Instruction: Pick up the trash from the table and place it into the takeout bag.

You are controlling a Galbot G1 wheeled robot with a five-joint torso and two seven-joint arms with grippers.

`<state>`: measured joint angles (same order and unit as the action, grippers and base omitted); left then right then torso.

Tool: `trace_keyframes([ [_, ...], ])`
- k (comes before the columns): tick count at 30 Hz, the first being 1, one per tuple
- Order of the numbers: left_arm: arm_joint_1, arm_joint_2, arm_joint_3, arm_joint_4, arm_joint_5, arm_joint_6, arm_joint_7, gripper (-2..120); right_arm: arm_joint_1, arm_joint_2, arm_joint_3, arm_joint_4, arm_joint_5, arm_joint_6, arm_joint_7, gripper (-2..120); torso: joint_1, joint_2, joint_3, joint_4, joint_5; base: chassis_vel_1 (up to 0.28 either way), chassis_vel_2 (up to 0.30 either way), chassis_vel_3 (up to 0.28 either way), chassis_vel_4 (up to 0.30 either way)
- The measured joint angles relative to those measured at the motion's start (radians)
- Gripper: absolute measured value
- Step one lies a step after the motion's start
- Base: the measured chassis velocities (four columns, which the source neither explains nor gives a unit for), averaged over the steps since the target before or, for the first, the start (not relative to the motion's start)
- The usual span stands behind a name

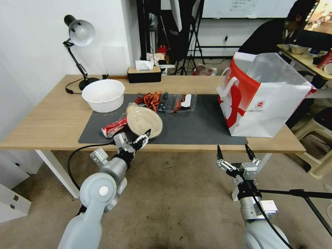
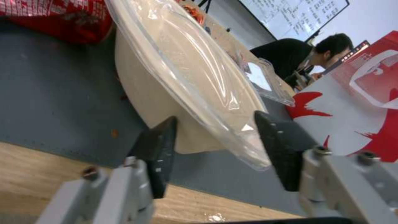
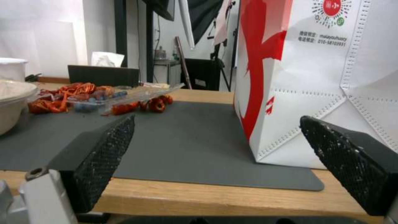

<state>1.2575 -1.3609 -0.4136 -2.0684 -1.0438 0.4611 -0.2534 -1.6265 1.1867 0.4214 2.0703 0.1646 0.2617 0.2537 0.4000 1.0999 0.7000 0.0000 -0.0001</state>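
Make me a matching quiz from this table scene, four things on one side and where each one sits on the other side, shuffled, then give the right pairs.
Things:
1. paper bowl
2. takeout bag
3. left gripper
4. right gripper

Places:
A. standing on the mat's right end
B. open, off the table's front edge, below the bag
C. tilted on the mat's front left, beside the red can
D. half open, at the bowl's near rim

Pairs: 1-C, 2-A, 3-D, 4-B
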Motion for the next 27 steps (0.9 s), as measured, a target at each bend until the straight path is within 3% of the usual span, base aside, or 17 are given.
trace_keyframes([
  [11, -0.004, 0.028, -0.006, 0.006, 0.025, 0.025, 0.002, 1, -0.001, 0.003, -0.001, 0.000, -0.005, 0.000, 0.002, 99, 0.000, 0.000, 0.000, -0.0001, -0.0001, 0.000, 0.000, 0.000, 0.000],
  [15, 0.005, 0.035, -0.009, 0.006, 0.065, 0.014, 0.062, 0, -0.003, 0.003, 0.000, 0.000, -0.007, 0.000, 0.003, 99, 0.000, 0.000, 0.000, -0.0001, 0.0000, 0.000, 0.000, 0.000, 0.000],
  [16, 0.009, 0.039, -0.009, 0.006, 0.086, -0.001, 0.094, 0, -0.004, 0.004, 0.000, 0.000, -0.007, 0.000, 0.003, 99, 0.000, 0.000, 0.000, 0.0000, -0.0001, 0.000, 0.000, 0.000, 0.000],
  [17, 0.016, 0.047, -0.009, 0.007, 0.130, -0.050, 0.167, 0, -0.004, 0.005, 0.000, 0.000, -0.008, 0.000, 0.003, 99, 0.000, 0.000, 0.000, 0.0000, 0.0002, 0.000, 0.000, 0.000, 0.000],
  [18, 0.016, 0.047, -0.009, 0.007, 0.130, -0.050, 0.167, 0, -0.004, 0.005, 0.000, 0.000, -0.008, 0.000, 0.003, 99, 0.000, 0.000, 0.000, 0.0000, 0.0002, 0.000, 0.000, 0.000, 0.000],
  [21, 0.012, 0.074, 0.000, 0.031, 0.205, -0.192, 0.316, 0, -0.006, 0.006, 0.000, 0.000, -0.008, 0.000, 0.003, 99, 0.000, 0.000, 0.000, 0.0001, 0.0000, 0.000, 0.000, 0.000, 0.000],
  [22, 0.012, 0.074, 0.000, 0.031, 0.205, -0.192, 0.316, 0, -0.006, 0.006, 0.000, 0.000, -0.008, 0.000, 0.003, 99, 0.000, 0.000, 0.000, 0.0001, 0.0000, 0.000, 0.000, 0.000, 0.000],
  [25, -0.038, 0.139, 0.027, 0.095, 0.289, -0.374, 0.549, 0, -0.010, 0.012, 0.001, 0.000, -0.010, 0.007, 0.002, 99, 0.000, 0.000, 0.000, 0.0002, -0.0002, 0.000, 0.000, 0.000, 0.000],
  [26, -0.038, 0.139, 0.027, 0.095, 0.289, -0.374, 0.549, 0, -0.010, 0.012, 0.001, 0.000, -0.010, 0.007, 0.002, 99, 0.000, 0.000, 0.000, 0.0002, -0.0002, 0.000, 0.000, 0.000, 0.000],
  [27, -0.057, 0.160, 0.037, 0.111, 0.300, -0.404, 0.590, 0, -0.012, 0.013, 0.002, 0.000, -0.012, 0.008, 0.002, 99, 0.000, 0.000, 0.000, 0.0000, -0.0003, 0.000, 0.000, 0.000, 0.000],
])
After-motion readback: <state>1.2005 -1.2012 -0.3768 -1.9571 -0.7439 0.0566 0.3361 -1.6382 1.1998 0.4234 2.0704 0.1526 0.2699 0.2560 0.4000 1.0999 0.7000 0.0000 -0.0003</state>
